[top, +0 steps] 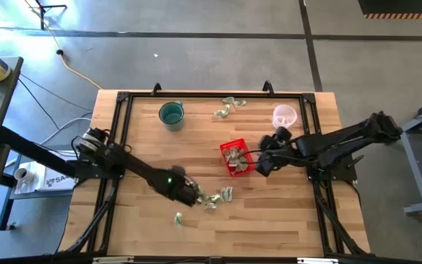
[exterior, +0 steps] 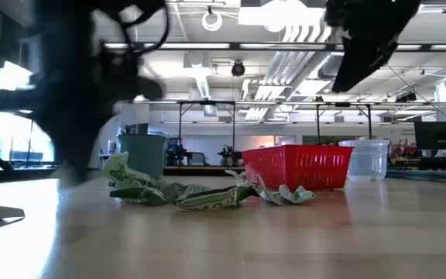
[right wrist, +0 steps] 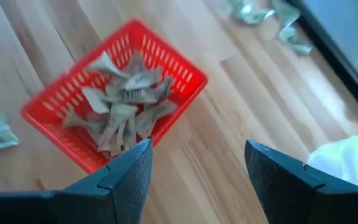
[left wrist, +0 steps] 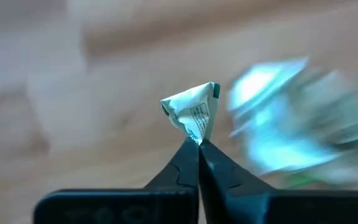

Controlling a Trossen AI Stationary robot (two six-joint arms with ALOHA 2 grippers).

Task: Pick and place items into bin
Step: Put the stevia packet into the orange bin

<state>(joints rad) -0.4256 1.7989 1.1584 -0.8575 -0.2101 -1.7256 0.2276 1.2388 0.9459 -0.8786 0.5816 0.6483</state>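
Near the front middle of the wooden table (top: 284, 220), the left gripper (left wrist: 197, 144) has its two dark fingers pinched tight on a small crumpled pale green-and-white wrapper piece (left wrist: 192, 107), right beside a loose cluster of similar wrapper pieces (top: 217, 198). Farther back, at mid-table, the small red rectangular perforated plastic basket (top: 246, 167) already contains several crumpled pieces (right wrist: 122, 107). Just beside that basket's right side hangs the right gripper (right wrist: 194, 165), fingers spread well apart and holding nothing. More pieces (top: 229, 107) lie near the far edge, between a teal green cup (top: 171, 114) and a clear plastic cup (top: 284, 116).
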